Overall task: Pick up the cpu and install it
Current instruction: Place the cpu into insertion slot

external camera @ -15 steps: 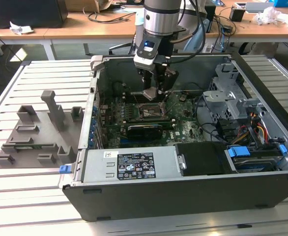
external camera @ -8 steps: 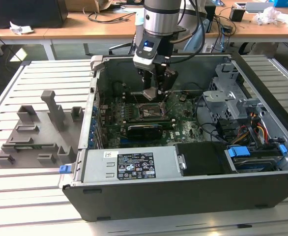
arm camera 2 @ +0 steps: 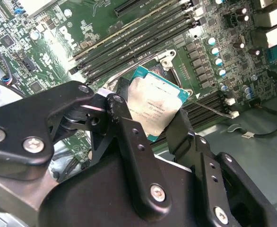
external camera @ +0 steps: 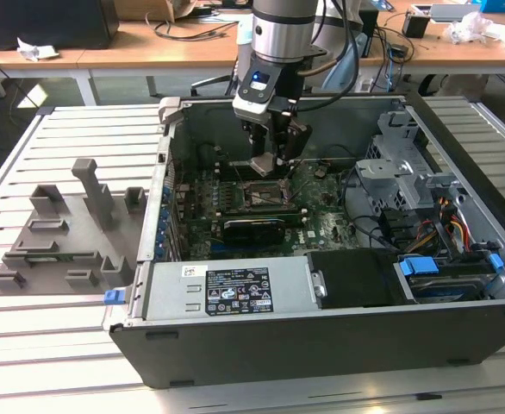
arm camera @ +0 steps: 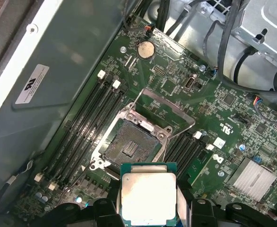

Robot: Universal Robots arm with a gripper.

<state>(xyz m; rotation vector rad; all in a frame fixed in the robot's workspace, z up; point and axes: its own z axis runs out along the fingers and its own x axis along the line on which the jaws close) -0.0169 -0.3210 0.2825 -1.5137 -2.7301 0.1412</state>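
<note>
The cpu (arm camera: 149, 194) is a flat square chip with a silver-grey top and a thin pale green rim. My gripper (arm camera: 149, 210) is shut on it, one black finger on each of two opposite edges. In the second wrist view the cpu (arm camera 2: 152, 106) sits between the black fingers (arm camera 2: 124, 127). In the exterior view my gripper (external camera: 270, 162) hangs inside the open computer case, a little above the motherboard socket (external camera: 264, 194). The socket (arm camera: 129, 144) lies open with its dark contact field bare and its metal frame (arm camera: 169, 111) swung back. The chip is above the board and close beside the socket.
Memory slots (arm camera: 89, 118) flank the socket on both sides. A drive cage (external camera: 399, 172) and cables (external camera: 446, 228) fill the case toward the exterior view's right. A black shroud (external camera: 356, 276) and a labelled metal box (external camera: 227, 293) line the near wall. A grey holder tray (external camera: 63, 233) lies outside the case.
</note>
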